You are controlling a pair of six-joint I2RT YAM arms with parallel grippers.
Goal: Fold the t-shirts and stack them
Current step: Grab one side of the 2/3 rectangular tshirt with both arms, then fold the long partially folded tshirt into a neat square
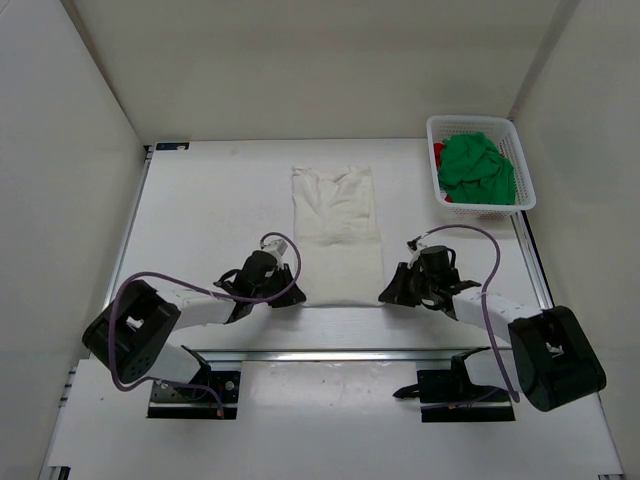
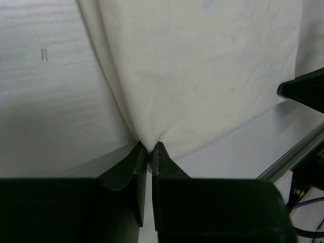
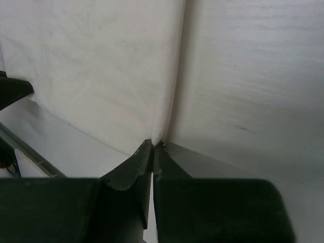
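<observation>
Cream-white cotton on show: the cream-white t-shirt (image 1: 338, 225) lies flat mid-table as a long narrow panel, with what looks like the collar at the far end and the hem end nearest the arms; the left gripper (image 1: 292, 293) is at the near left corner, the right gripper (image 1: 386, 292) at the near right corner.

Both are pinched tight on cloth; in the left wrist view the left gripper (image 2: 150, 148) has the corner drawn to a point between its tips, and the right gripper (image 3: 153, 145) nips the shirt's edge just the same.

My read on the fabric: light, limp, no stiffness at all; it should sag between the two holds and skew if one side rises first; the corners, taken through every layer, look the sensible place to hold.

From above you get the layout; the green t-shirt (image 1: 478, 170) and a sliver of the red t-shirt (image 1: 441, 152) are heaped in the basket (image 1: 520, 165) at the far right, well apart from the arms; the fingertips, too, show at the shirt's near corners. Only the wrist cameras prove the bite on the cloth.
</observation>
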